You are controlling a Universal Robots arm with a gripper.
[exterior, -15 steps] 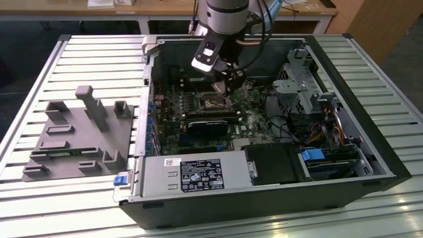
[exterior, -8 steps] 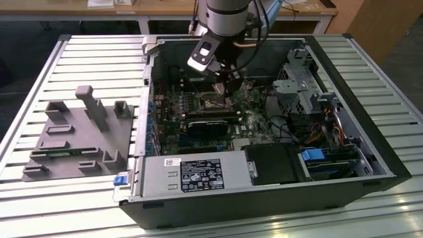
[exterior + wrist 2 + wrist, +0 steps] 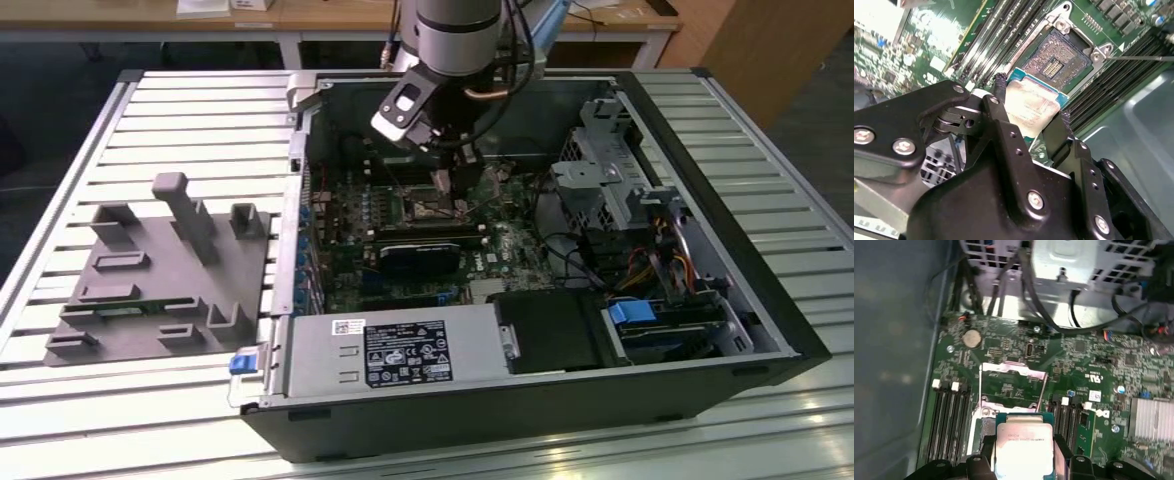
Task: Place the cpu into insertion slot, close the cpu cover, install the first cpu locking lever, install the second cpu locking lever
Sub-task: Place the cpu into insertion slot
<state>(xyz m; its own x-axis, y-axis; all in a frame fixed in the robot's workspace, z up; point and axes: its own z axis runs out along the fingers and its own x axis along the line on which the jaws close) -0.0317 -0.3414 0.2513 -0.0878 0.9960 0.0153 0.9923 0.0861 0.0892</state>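
**Nothing installed yet: all four steps remain**

In the computer case [image 3: 534,415], the insertion slot [image 3: 1056,62] on the motherboard [image 3: 344,262] lies bare, its cpu cover [image 3: 1011,368] flipped up. The gripper [image 3: 1031,100] clamps the cpu [image 3: 1021,450] by its edges, close to the slot, not in it.

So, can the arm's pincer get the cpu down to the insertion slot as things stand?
Probably yes: the pincer holds the cpu near the insertion slot, the cpu cover stands open, and nothing seems to lie across the socket.
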